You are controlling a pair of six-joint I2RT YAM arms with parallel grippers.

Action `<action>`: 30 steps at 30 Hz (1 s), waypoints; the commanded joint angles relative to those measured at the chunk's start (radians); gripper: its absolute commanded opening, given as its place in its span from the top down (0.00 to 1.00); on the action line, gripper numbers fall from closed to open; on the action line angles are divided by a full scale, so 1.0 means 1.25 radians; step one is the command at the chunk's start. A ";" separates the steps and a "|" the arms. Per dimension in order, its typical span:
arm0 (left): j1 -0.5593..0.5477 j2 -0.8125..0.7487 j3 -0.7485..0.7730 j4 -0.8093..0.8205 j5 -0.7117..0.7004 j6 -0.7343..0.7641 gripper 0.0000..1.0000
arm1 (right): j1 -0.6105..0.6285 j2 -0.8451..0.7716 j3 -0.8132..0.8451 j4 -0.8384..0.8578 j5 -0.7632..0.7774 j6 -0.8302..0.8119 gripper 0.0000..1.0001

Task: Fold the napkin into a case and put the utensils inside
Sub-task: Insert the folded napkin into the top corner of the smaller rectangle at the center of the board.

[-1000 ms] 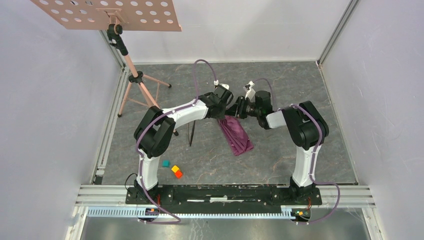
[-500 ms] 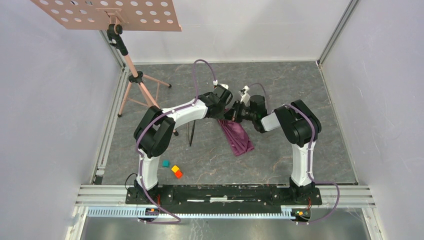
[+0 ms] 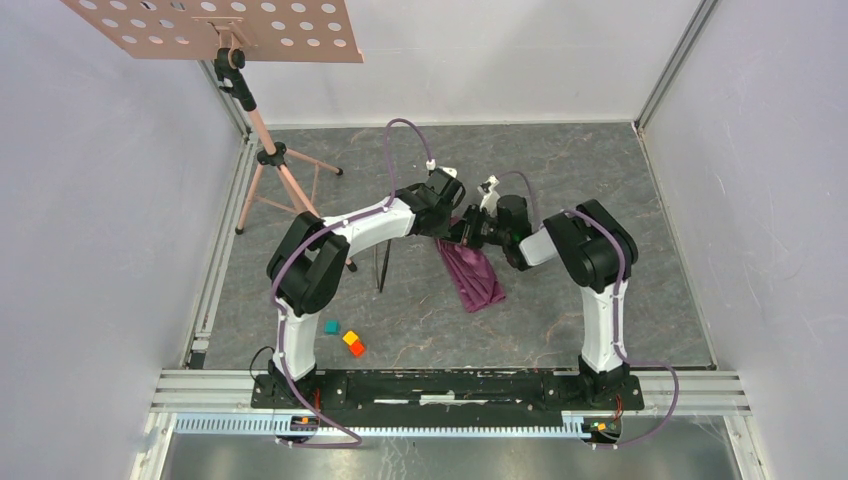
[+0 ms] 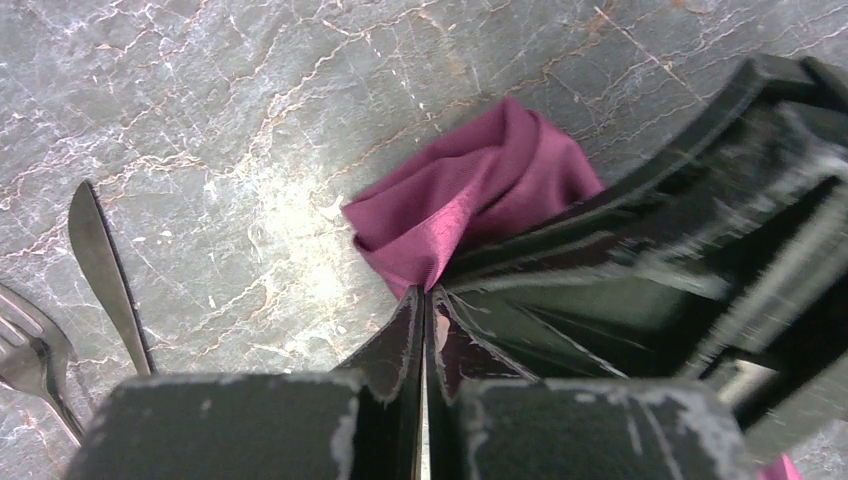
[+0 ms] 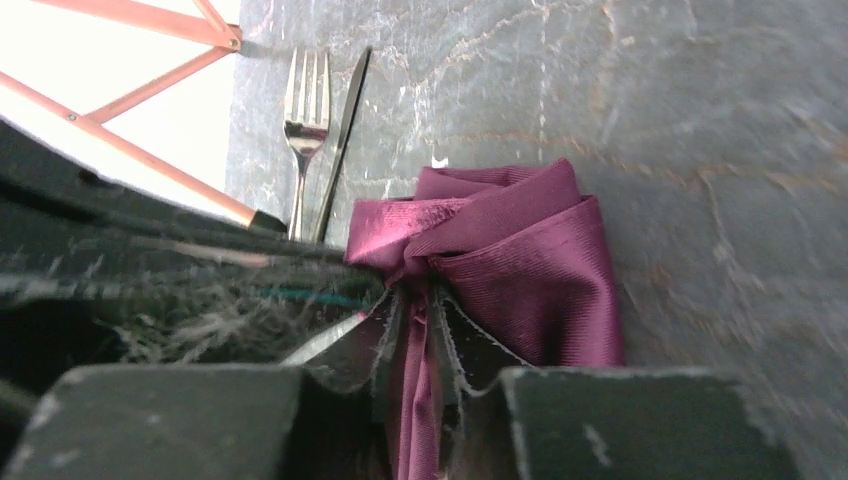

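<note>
**Both grippers pinch the napkin's far end**

The left gripper (image 4: 425, 298) is all but closed, and a fold of the napkin (image 4: 470, 195) comes out right at its tips. The right gripper (image 5: 418, 300) is also nearly closed, with a strip of cloth running down between its fingers. The two sets of fingers meet tip to tip over one bunched corner, just past the table's (image 3: 600, 180) middle.

From that corner the napkin trails to the near right as a crumpled band. Its far end is lifted and its near end lies on the table. It is gathered, not spread, so no case has been formed. My guess is that the cloth must first be opened flat, the grippers drawing apart across its long axis.

The utensils (image 3: 381, 268) lie well left of the napkin, clear of it. The knife (image 4: 105, 270) and fork (image 4: 30, 365) sit side by side, their long axes running near to far. They are roughly crosswise to the left forearm and almost under it. The left arm is plainly nearer to them, and I judge they would be its pick once the cloth is ready.

Three small blocks (image 3: 345, 338) sit near left, out of the way.
</note>
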 commanded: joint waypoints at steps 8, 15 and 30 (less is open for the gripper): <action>-0.006 -0.033 0.017 0.011 -0.001 -0.026 0.98 | -0.055 -0.142 -0.075 -0.060 -0.044 -0.104 0.77; -0.006 -0.032 0.019 0.012 0.018 -0.029 0.98 | -0.039 -0.089 -0.024 -0.047 -0.037 -0.085 0.98; -0.002 -0.013 0.016 0.011 0.054 -0.062 0.85 | -0.009 -0.029 0.034 -0.029 -0.011 -0.038 0.89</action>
